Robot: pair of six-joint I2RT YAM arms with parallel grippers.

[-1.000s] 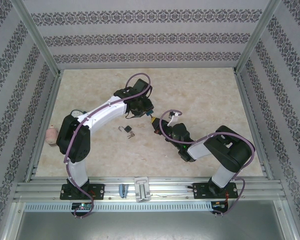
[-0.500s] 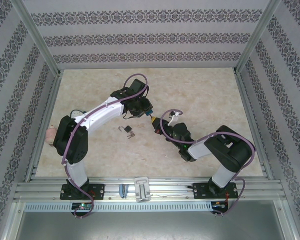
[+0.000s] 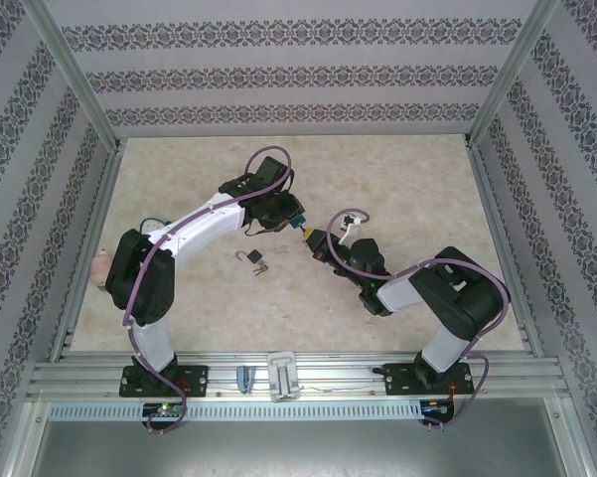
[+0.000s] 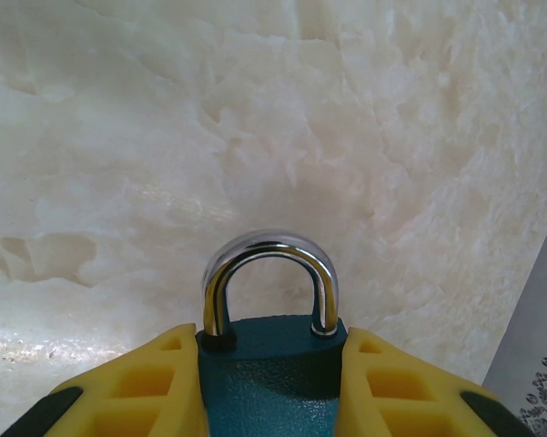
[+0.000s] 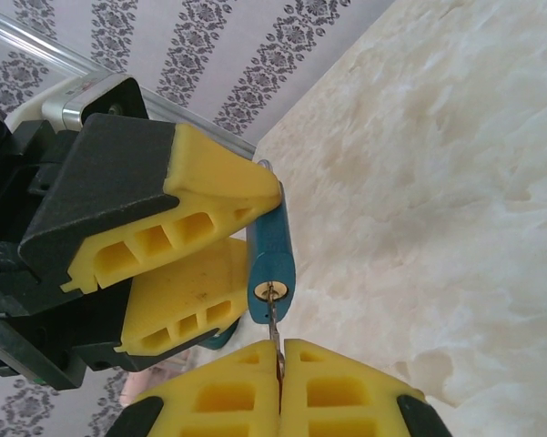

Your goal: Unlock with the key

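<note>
Right tool has edged slightly to the right, closed tight on the thin key whose tip meets the keyhole. Left tool clamps the small, rigid padlock by its body above the desk; the slim key likely bends if forced.

The lock in the left gripper is dark blue-green, with a shiny silver loop on top. That gripper's pads are yellow with black ends. The right gripper is yellow and black too, and the key in it looks greyish. Under both grippers, the table is creamy white with cloudy marble swirls. Behind them, the walls are white with rows of dark flowery stripes. The arms are white and black, with purple cables. Near the left gripper lies a small lock, which is dark.
</note>
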